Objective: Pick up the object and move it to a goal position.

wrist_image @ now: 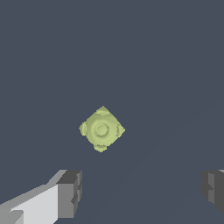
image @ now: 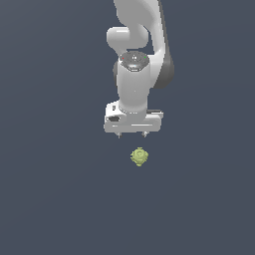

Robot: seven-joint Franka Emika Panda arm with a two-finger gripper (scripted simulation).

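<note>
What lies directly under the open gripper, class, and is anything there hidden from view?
Under the gripper lies the yellow-green lump, with grey floor around it, ahead of the fingers, fully uncovered. Only the lump's underside is hidden.

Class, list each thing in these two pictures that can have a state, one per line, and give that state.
gripper: open, fingers wide apart, holding nothing.
yellow-green lump: free, not gripped, clear of both fingers; in the wrist view it sits ahead of the gap, left of its centre.
</note>
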